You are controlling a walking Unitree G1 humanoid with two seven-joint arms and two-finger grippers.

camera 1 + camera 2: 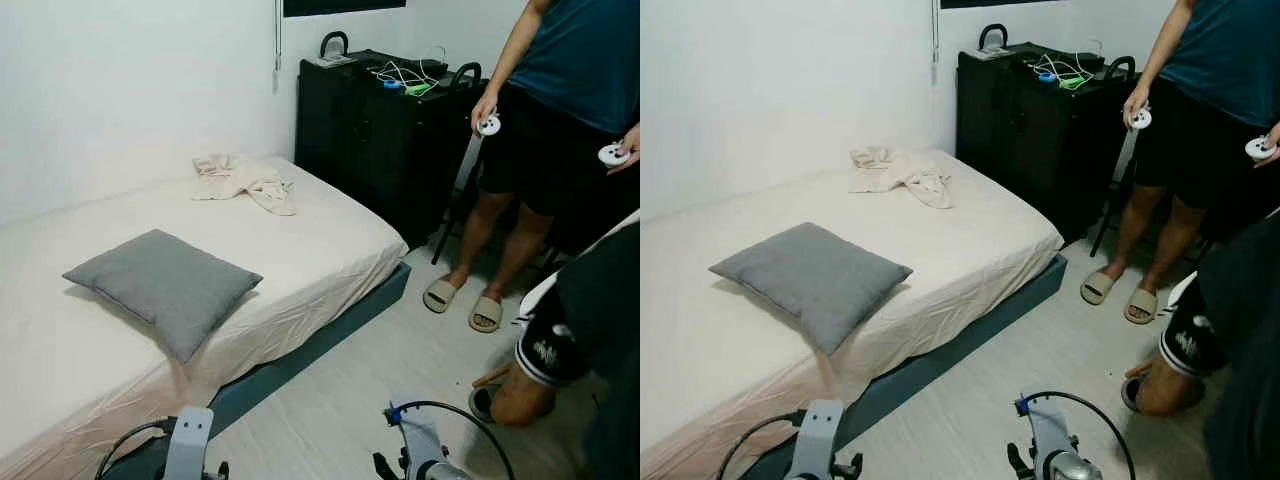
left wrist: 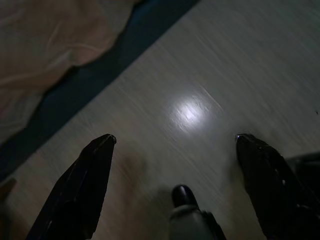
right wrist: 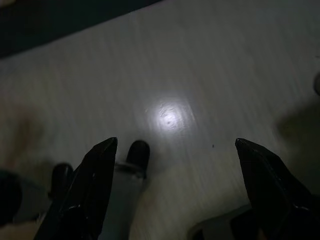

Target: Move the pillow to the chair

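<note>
Pillow (image 1: 160, 285) flat near bed (image 1: 330, 225) front edge, untouched. Left gripper (image 2: 175, 140) and right gripper (image 3: 175, 142) spread wide, low over floor (image 1: 360, 385). Risk: snagging the sheet with the pillow, or bumping nearby person (image 1: 560, 120).

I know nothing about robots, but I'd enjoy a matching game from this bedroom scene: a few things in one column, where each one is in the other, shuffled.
Things:
1. grey pillow
2. crumpled cloth
3. cables
4. left gripper

Places:
A. on top of the black cabinet
B. hanging open above the floor
C. near the bed's front edge
D. far side of the bed, by the wall

Pairs: 1-C, 2-D, 3-A, 4-B
</note>
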